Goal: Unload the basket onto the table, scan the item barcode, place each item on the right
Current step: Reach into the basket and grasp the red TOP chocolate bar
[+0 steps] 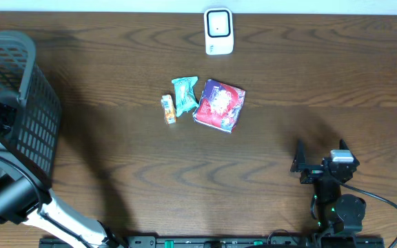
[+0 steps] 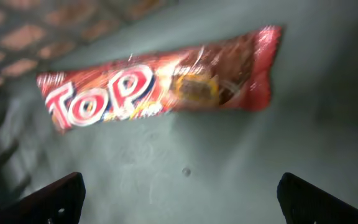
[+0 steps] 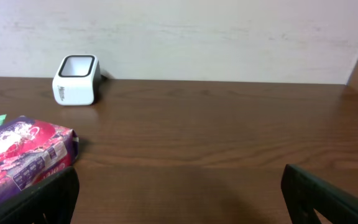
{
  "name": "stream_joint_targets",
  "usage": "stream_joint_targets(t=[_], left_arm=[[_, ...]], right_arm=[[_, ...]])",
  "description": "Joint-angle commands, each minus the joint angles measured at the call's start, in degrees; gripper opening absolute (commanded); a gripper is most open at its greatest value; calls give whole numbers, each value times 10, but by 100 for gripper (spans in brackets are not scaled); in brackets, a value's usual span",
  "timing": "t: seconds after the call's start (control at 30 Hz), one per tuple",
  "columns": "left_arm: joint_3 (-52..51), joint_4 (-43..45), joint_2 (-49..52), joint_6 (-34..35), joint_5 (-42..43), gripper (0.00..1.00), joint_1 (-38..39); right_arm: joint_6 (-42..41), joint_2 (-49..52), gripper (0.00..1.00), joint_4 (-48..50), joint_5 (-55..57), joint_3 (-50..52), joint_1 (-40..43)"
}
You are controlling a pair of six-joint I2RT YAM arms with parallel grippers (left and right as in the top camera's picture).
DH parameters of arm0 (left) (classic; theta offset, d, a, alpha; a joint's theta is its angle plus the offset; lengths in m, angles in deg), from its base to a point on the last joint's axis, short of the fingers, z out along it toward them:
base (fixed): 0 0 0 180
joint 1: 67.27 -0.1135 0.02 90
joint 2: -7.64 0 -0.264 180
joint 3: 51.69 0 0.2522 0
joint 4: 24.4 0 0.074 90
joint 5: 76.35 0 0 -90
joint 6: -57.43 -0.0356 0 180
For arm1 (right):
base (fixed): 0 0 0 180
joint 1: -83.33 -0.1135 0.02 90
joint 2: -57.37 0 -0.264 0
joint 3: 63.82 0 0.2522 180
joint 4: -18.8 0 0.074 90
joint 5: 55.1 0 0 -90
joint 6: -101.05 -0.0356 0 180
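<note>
A red "TOP" snack bar (image 2: 160, 78) lies on the grey floor of the basket, a little ahead of my left gripper (image 2: 180, 188), whose jaws stand wide open with nothing between them. From overhead, the left arm reaches into the dark basket (image 1: 29, 110) and its gripper is hidden there. The white scanner (image 1: 218, 31) stands at the table's far edge and also shows in the right wrist view as the scanner (image 3: 75, 80). My right gripper (image 1: 320, 157) hovers open and empty over the table's near right, its open span (image 3: 179, 186) facing bare wood.
Near the table's middle lie a purple packet (image 1: 219, 104), a teal packet (image 1: 185, 94) and a small orange packet (image 1: 168, 109). The purple packet (image 3: 23, 155) sits well ahead and to the left of my right gripper. A pale wall backs the table.
</note>
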Motion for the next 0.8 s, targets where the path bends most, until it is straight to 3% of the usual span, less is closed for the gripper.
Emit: stream_joint_targets(t=[0.0,0.47,0.77], left_arm=[[-11,20,5,-68,0,98,-3],[-54,123,6,-229,0,98,-12],[-82,139,6,-245,50,97,-56]], right_arm=[[-6,-3,99,-2,-3,1,3],[-6,-3,99,-2,-3,1,3],[-6,-3,99,-2,-3,1,3]])
